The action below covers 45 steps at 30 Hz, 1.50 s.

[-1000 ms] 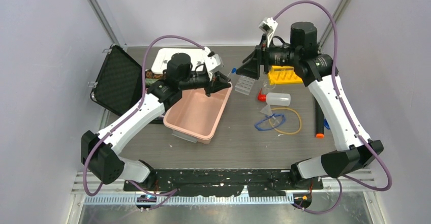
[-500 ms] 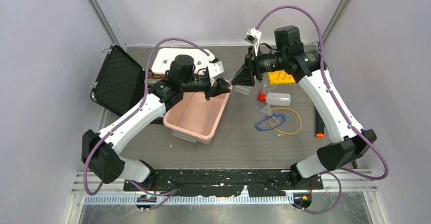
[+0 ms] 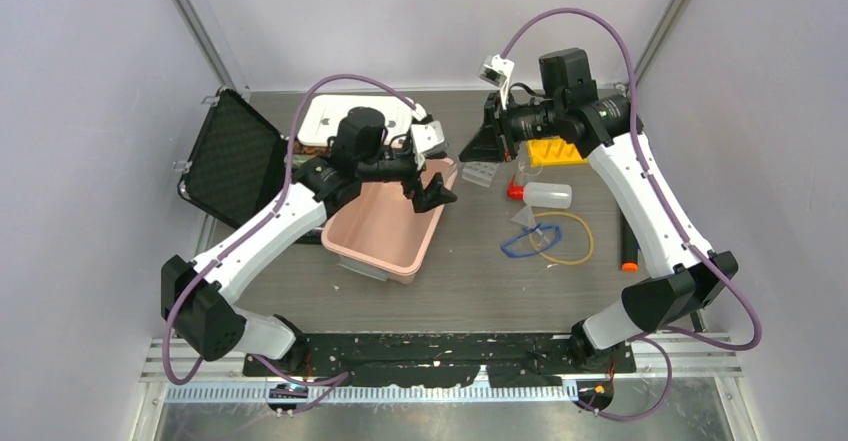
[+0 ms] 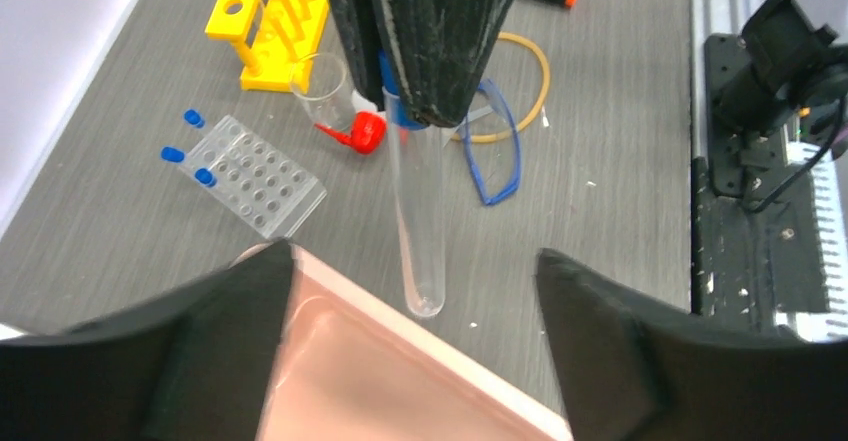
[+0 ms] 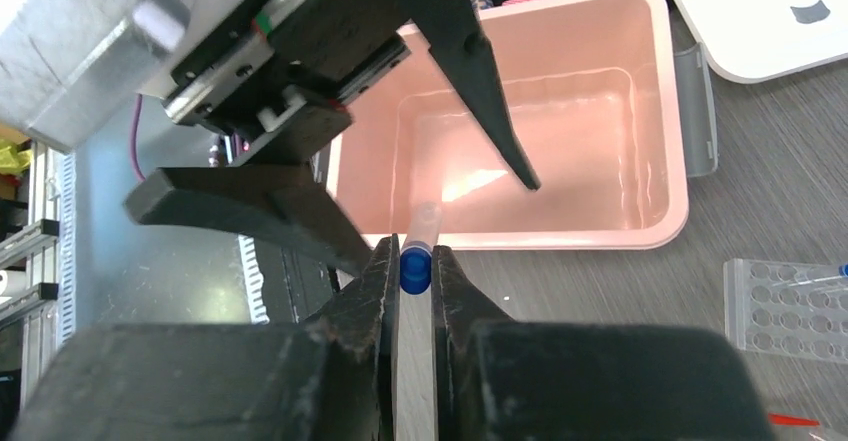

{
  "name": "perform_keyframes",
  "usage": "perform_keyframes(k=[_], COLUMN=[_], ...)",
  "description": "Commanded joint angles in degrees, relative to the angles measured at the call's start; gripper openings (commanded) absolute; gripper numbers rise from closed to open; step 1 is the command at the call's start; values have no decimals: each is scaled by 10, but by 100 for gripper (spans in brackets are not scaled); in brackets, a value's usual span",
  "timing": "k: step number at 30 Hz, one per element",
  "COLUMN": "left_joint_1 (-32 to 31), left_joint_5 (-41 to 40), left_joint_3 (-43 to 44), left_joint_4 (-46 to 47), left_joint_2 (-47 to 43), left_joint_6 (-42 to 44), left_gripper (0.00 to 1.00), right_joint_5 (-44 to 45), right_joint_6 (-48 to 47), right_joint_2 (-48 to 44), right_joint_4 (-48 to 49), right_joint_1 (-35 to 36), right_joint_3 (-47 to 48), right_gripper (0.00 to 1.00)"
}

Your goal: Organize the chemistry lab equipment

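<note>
My right gripper (image 5: pixel 415 266) is shut on the blue cap of a clear test tube (image 4: pixel 415 211), which hangs over the rim of the pink tub (image 5: pixel 520 111). Below the tube, my left gripper (image 4: pixel 415 361) stands open with nothing between its jaws. The clear tube tray (image 3: pixel 480 173) holds a few blue-capped tubes (image 4: pixel 190 151). To the right of it stands the yellow tube rack (image 3: pixel 558 151). The squeeze bottle (image 3: pixel 545 195), funnel (image 3: pixel 524 219), blue safety glasses (image 3: pixel 528 243) and yellow tubing (image 3: pixel 575 241) lie to the right.
A white lid (image 3: pixel 340 116) lies behind the tub, next to an open black case (image 3: pixel 235 156) at the left edge. A black marker with an orange cap (image 3: pixel 628 246) lies at the right. A clear beaker (image 4: pixel 322 86) stands by the rack.
The right gripper moved down a little and closed on the tube's cap. The left gripper let go of the tube, opened wide and stayed nearly where it was.
</note>
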Motion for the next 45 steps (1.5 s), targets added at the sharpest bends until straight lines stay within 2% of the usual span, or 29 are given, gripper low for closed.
perform_keyframes(k=[1,4,8,16,24,45], left_joint_1=[9,41,91,136,143,143], left_joint_5=[-45,-48,-47,-70,-83,-79], left_joint_3=[30,5,-6,8,21,26], left_joint_4=[-44,-32,-22,-21,-28,-29], left_joint_2=[-10,-34,-43,-32,-21,-10], left_joint_6=[-5,-37,-79,-101,-96,-103], left_gripper=[99,100,100,100,100,99], right_joint_5=[43,95,226,312,327,354], right_joint_6=[-18,-41,-104,-119,-131,-156], right_joint_2=[6,21,50,102,171,250], right_joint_4=[-13,-13,6,178,272,304], right_joint_1=[-25,-56,-76,-76,-75,-74], right_joint_3=[29,35,13,-78,-104,-105], right_gripper=[5,5,5,5,5,5])
